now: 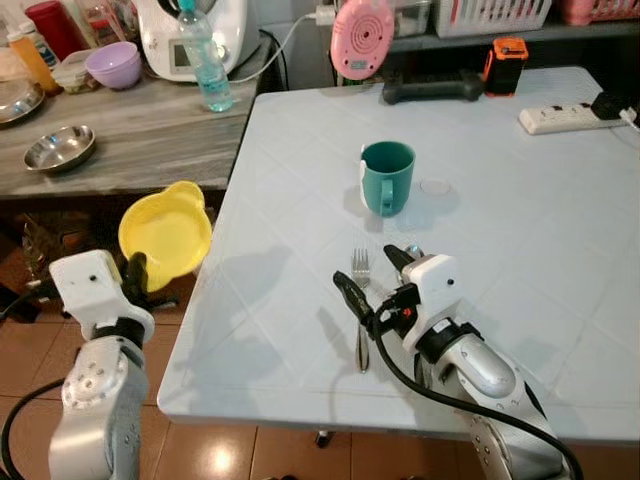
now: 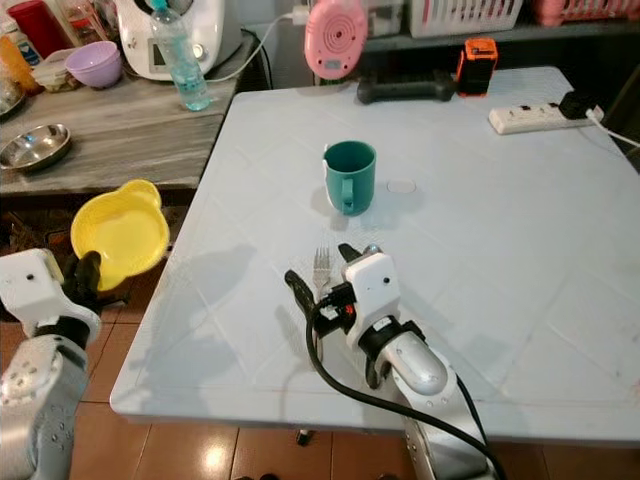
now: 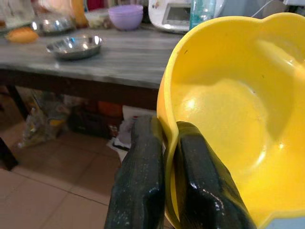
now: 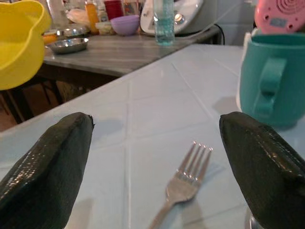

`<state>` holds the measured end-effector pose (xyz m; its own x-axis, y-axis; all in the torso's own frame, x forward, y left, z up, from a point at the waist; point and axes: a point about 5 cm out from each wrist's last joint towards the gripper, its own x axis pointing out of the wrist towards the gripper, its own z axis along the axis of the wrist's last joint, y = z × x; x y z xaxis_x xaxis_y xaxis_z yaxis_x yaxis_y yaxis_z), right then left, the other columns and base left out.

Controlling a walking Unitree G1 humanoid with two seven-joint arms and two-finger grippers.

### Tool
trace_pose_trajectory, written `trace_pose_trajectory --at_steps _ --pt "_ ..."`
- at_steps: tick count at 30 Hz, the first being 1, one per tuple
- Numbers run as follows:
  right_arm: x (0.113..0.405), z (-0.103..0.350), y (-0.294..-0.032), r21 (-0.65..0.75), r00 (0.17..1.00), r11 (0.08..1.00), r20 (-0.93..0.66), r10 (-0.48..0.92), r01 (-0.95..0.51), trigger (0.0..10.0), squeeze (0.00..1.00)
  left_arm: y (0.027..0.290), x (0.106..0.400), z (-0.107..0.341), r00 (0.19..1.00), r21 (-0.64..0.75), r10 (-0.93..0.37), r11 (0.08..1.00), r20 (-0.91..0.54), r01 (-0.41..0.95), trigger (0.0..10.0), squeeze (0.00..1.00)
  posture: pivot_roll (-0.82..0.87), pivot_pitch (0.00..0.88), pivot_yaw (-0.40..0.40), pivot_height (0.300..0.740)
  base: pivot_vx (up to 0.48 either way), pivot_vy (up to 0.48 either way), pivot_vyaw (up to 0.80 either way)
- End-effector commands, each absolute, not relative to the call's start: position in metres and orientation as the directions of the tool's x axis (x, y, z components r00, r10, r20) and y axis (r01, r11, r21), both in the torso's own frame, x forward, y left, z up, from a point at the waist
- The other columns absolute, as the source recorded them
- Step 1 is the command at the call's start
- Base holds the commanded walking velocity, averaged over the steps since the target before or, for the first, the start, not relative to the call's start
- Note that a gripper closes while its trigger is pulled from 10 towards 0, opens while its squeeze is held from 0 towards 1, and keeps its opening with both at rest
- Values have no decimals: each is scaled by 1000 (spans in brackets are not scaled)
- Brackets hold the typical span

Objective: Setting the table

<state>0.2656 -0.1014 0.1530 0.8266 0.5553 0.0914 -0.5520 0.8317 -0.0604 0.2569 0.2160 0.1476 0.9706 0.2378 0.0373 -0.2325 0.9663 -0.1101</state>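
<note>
The pale tiled bench carries a teal mug near its middle, handle toward the robot. A yellow bowl hangs off the bench's left edge over the floor, its rim pinched in the closed left pincer. The right pincer rests low over the bench with fingers spread wide apart, straddling a fork lying tines toward the mug.
</note>
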Motion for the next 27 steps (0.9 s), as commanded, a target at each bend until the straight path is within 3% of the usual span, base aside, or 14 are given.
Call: trace_pose_trajectory --at_steps 1,2,3,4,7,8,9,10,12,19,27 --pt "267 156 -101 -50 819 826 111 563 -562 10000 0 213 250 156 963 -54 242 970 120 -237 1098 0 -162 108 101 740 0 0 0" --pt "267 156 -101 -50 819 826 111 563 -562 10000 0 213 250 156 963 -54 242 970 120 -237 1098 0 -162 108 101 740 0 0 0" --pt "268 157 -101 -49 822 830 116 557 -556 10000 0 208 246 151 962 -42 246 969 118 -242 2078 0 -163 107 96 740 0 0 0" --pt "268 157 -102 -51 824 832 117 555 -553 10000 0 207 244 149 962 -47 250 968 112 -246 2196 0 -163 107 96 740 0 0 0" --pt "268 157 -102 -50 829 837 118 547 -545 10000 0 205 240 141 964 -22 248 969 91 -247 5608 0 -166 108 97 740 0 0 0" --pt "268 157 -102 -50 829 837 118 546 -545 10000 0 204 239 140 965 -24 247 969 87 -246 5608 0 -166 108 97 740 0 0 0" --pt "268 156 -102 -49 832 840 116 542 -541 10000 0 204 240 138 967 -22 245 970 75 -244 7373 0 -168 110 97 740 0 0 0" --pt "268 156 -102 -49 832 840 116 542 -541 10000 0 204 240 138 967 -22 245 970 75 -244 7373 0 -168 110 97 740 0 0 0" --pt "268 155 -103 -43 839 845 109 534 -533 10000 0 204 240 133 966 -6 253 967 44 -253 10000 0 -168 110 97 740 0 0 0" --pt "267 153 -104 -33 845 851 101 525 -524 10000 0 203 241 126 973 -12 232 973 9 -231 10000 0 -171 112 110 740 0 0 -193" --pt "269 152 -103 -26 850 855 103 517 -517 10000 0 197 245 126 980 -45 198 979 11 -197 10000 0 -171 107 119 740 0 0 -795"
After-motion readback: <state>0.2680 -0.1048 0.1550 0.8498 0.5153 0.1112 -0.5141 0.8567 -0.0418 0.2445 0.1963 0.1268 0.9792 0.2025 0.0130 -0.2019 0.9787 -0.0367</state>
